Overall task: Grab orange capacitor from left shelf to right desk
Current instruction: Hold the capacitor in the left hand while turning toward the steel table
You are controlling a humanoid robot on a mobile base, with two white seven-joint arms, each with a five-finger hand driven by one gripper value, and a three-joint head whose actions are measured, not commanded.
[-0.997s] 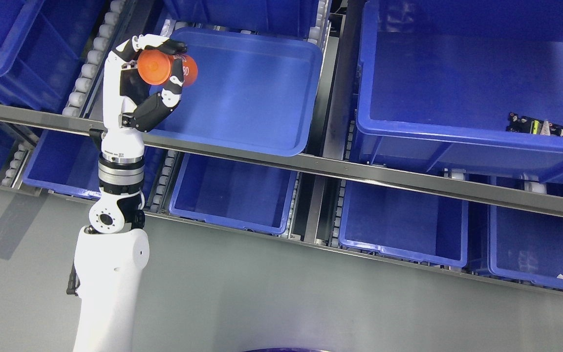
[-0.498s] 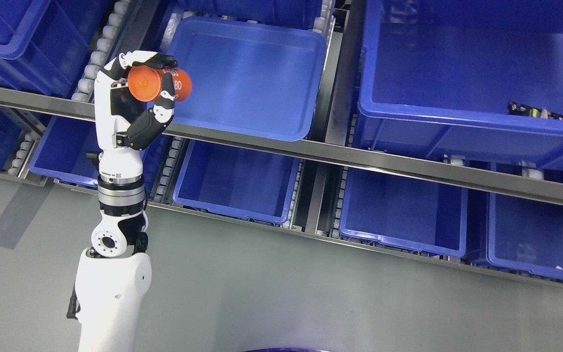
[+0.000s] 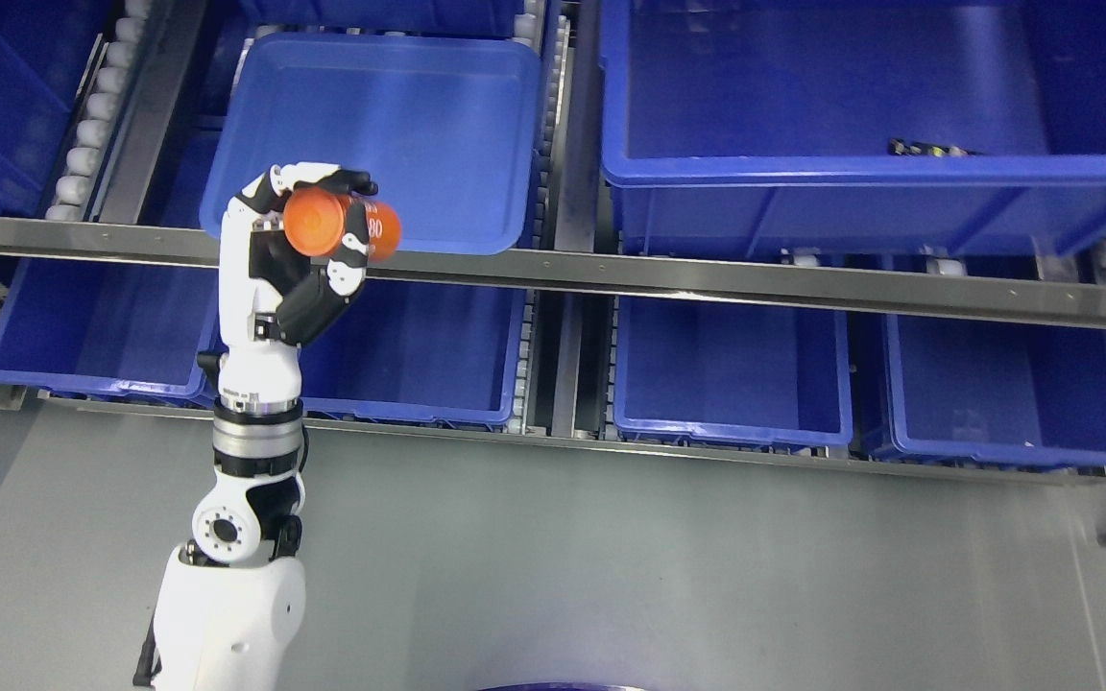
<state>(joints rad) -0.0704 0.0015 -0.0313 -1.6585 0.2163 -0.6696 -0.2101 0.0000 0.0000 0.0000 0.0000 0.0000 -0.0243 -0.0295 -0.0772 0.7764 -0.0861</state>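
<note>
My left hand [image 3: 318,226] is raised in front of the shelf and is shut on the orange capacitor [image 3: 337,223], a short orange cylinder with white digits on its side. The capacitor lies sideways in my fingers, its round end facing the camera. It hangs just before the front rim of an empty blue bin [image 3: 390,134] on the upper shelf level, over the steel shelf rail [image 3: 611,274]. My white forearm [image 3: 246,403] rises from the lower left. The right arm does not show.
A large blue bin [image 3: 851,106] at the upper right holds a small dark part [image 3: 927,148]. Several blue bins [image 3: 731,369] line the lower level. Roller tracks [image 3: 92,125] run beside the bins. Grey floor [image 3: 611,576] lies below the shelf.
The whole picture has shifted, so the camera has moved. The hand with the capacitor has come back from over the upper bin to its front rim and sits lower in the picture.
</note>
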